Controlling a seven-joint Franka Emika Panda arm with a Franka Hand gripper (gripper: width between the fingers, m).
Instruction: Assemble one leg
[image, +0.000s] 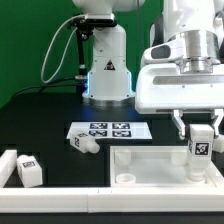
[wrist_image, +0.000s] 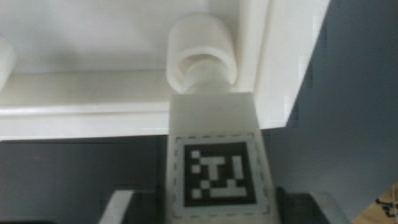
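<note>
My gripper (image: 200, 132) is shut on a leg (image: 200, 148), a stubby white peg with a black-and-white tag. It holds the leg upright over the corner of the big white panel (image: 150, 165) at the exterior view's right. In the wrist view the leg (wrist_image: 221, 150) runs from between my fingers (wrist_image: 121, 207) towards a round socket (wrist_image: 201, 62) in the panel's corner (wrist_image: 89, 95). I cannot tell whether its end touches the socket. Another leg (image: 85, 143) lies in front of the marker board. A third leg (image: 28, 170) lies at the exterior view's left.
The marker board (image: 100, 130) lies flat in the middle of the black table. The robot's base (image: 105, 70) stands behind it. A white block (image: 7, 165) sits at the left edge, next to the third leg.
</note>
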